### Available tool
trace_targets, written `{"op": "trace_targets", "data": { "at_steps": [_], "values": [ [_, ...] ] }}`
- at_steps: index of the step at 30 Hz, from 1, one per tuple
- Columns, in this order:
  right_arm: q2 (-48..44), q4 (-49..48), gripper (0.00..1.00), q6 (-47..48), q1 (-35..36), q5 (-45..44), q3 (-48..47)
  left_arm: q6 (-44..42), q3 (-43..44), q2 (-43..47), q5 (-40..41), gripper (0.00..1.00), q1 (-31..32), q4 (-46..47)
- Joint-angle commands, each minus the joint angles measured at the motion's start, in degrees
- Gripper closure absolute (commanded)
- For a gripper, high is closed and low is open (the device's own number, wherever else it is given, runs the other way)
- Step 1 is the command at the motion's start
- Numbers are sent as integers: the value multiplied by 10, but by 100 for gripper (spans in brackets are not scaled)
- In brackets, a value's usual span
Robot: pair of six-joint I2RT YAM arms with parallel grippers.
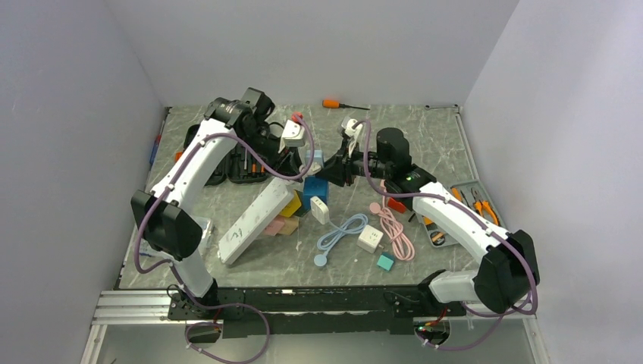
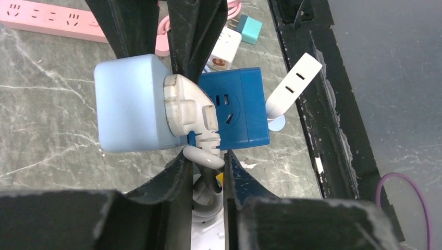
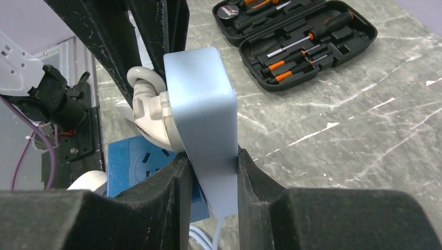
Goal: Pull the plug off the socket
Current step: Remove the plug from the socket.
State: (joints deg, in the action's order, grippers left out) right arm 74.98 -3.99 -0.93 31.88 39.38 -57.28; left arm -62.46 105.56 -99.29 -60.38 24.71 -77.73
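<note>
A pale blue socket cube [image 3: 200, 99] hangs above the table with my right gripper [image 3: 212, 156] shut on its two sides. A white plug [image 2: 187, 107] sits flush against one face of this socket [image 2: 130, 104]. Just below the plug's ribbed neck, its grey-white cable [image 2: 206, 159] is pinched by my left gripper [image 2: 207, 156]. In the top view the two grippers meet over the middle of the table, left [image 1: 308, 161] facing right [image 1: 329, 171], with the socket [image 1: 318, 158] between them. The cable runs down to a white power strip [image 1: 254, 220] that lies tilted.
A dark blue socket cube [image 1: 313, 189] sits right under the held one, beside a yellow block [image 1: 292, 203] and a pink strip [image 1: 277, 226]. An open black tool case [image 1: 243, 163] is back left. White adapters [image 1: 370, 239], coiled cables [image 1: 341, 231] and a tool tray [image 1: 470, 201] lie to the right.
</note>
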Motion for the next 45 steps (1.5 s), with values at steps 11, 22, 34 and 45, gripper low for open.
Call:
{"op": "trace_targets", "data": {
  "at_steps": [11, 22, 34, 45],
  "values": [
    [-17, 1, 100, 26, 38, -7, -42, 40, 5, 19, -45, 90, 22, 82],
    [-11, 1, 100, 22, 51, -51, -43, 3, 33, -2, -53, 68, 36, 23],
    [-13, 10, 100, 18, 53, -127, -40, 28, 6, 21, -31, 100, 35, 57],
    [43, -33, 100, 15, 25, -262, -23, -131, 26, 22, -120, 100, 38, -125]
  ]
}}
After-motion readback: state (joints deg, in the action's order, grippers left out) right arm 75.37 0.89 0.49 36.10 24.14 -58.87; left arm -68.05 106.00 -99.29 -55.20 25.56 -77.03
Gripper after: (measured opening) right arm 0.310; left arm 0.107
